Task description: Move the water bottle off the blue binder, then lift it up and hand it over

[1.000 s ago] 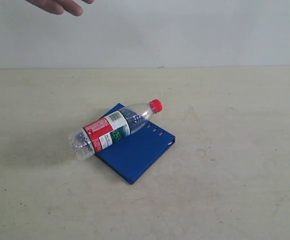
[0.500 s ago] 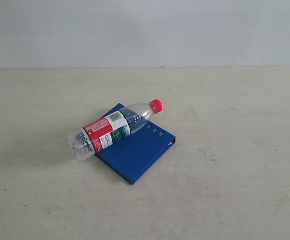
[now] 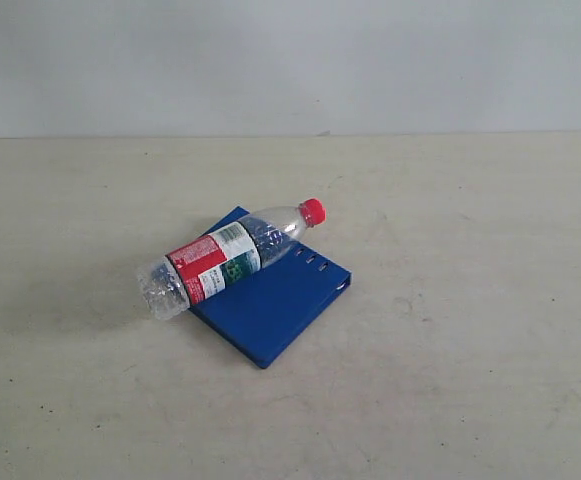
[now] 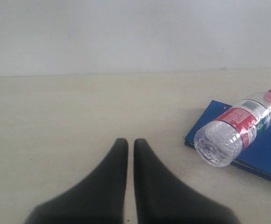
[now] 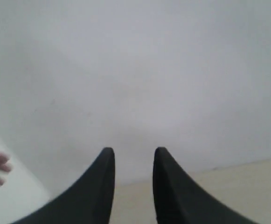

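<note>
The person's hand seen at the top of the exterior view a second ago is gone, and nothing else has moved. The water bottle [image 3: 220, 258] lies on its side across the blue binder [image 3: 280, 300] on the desk [image 3: 470, 350], its base overhanging one edge. The task looks unstarted. The left gripper [image 4: 131, 142] is nearly closed and empty, well apart from the bottle. The right gripper [image 5: 134, 151], slightly parted, holds nothing.

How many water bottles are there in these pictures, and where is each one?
1. The water bottle lies on its side on the blue binder, its red cap toward the wall and its base sticking out past the binder's edge over the table. No other bottle shows.
</note>
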